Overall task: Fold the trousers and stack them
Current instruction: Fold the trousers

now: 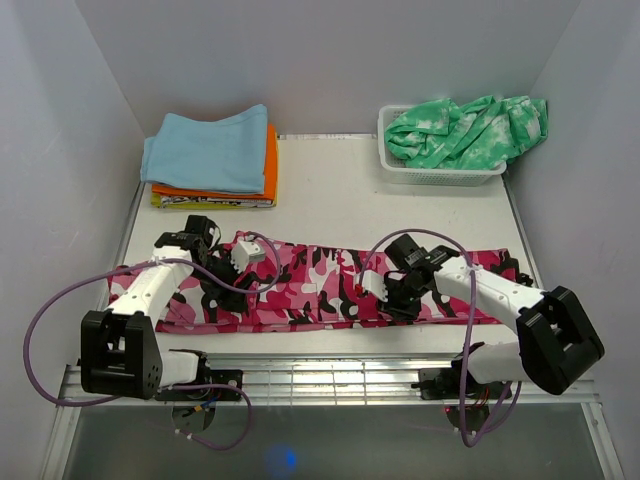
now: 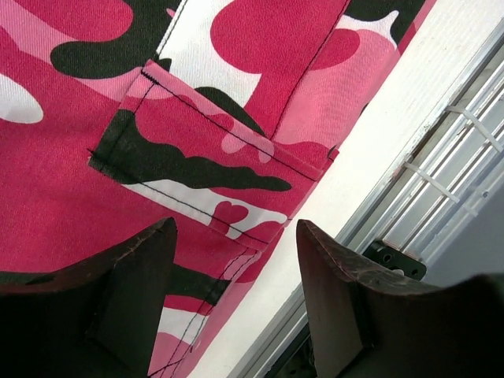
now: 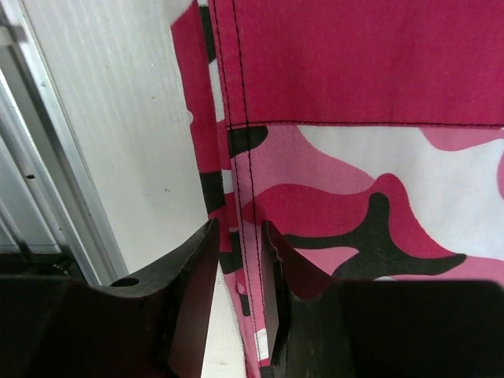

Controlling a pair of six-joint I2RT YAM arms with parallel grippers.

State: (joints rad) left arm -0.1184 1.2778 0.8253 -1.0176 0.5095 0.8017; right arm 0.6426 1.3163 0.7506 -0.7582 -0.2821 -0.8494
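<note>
Left fingers (image 2: 134,299) spread over trousers (image 2: 79,157); right fingers (image 3: 189,291) narrow.

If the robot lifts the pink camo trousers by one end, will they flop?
Probably yes: the trousers lie flat and limp across the table, so the free end would likely droop. The stitched pocket shows a thick weave, so they may feel fairly heavy and not very slippery.

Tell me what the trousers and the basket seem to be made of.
The trousers: woven fabric, probably cotton twill, matte; a fine diagonal weave and stitched seams show. The basket: probably white plastic, judging by its thin slotted walls.
</note>
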